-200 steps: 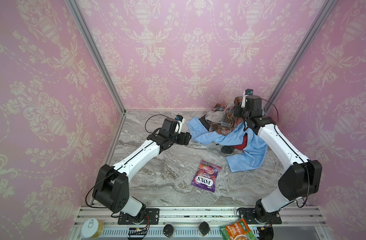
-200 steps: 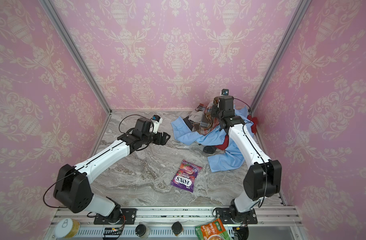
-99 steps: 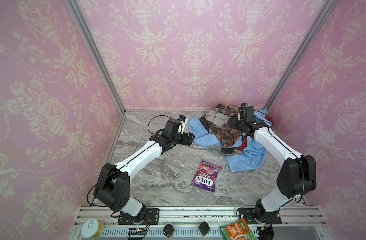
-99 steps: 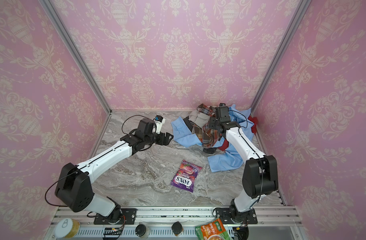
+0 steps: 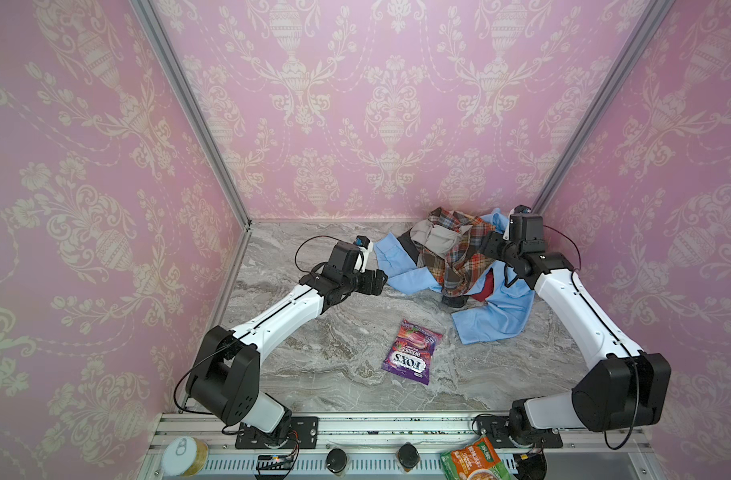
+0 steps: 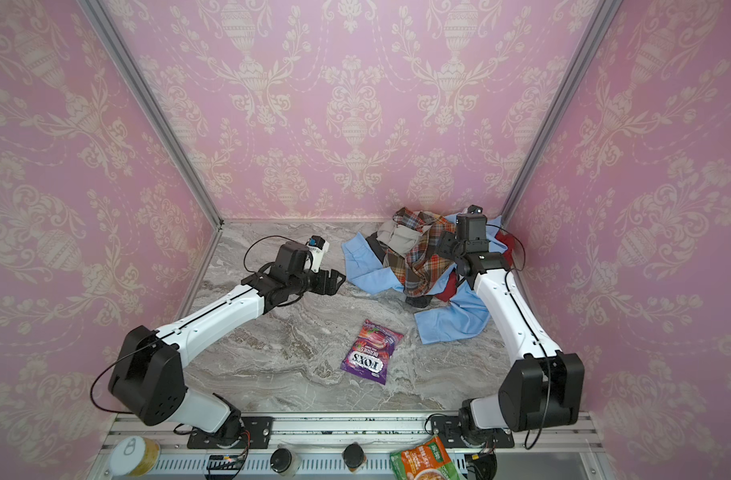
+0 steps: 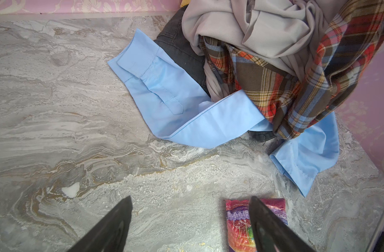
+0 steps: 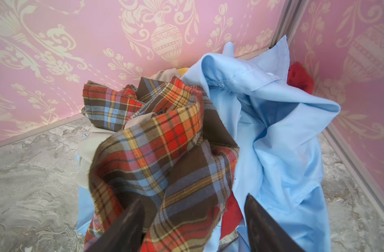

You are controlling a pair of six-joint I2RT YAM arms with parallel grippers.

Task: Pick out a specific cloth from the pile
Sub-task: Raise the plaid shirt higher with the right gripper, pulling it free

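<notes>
While the cloth (image 5: 459, 259) lies draped atop the pile (image 5: 496, 320) in the far right corner, only the right wrist view shows the right gripper (image 8: 194, 198) spread wide about a plaid fold; the left gripper (image 7: 190, 197) gapes over the table (image 7: 77, 109).

White arms (image 5: 280, 316), black joints (image 5: 224, 380)

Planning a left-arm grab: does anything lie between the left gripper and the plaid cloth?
Yes. The light blue shirt lies with its sleeve on the table between the left gripper and the plaid cloth, and a grey garment is bunched on top of the cloth.
</notes>
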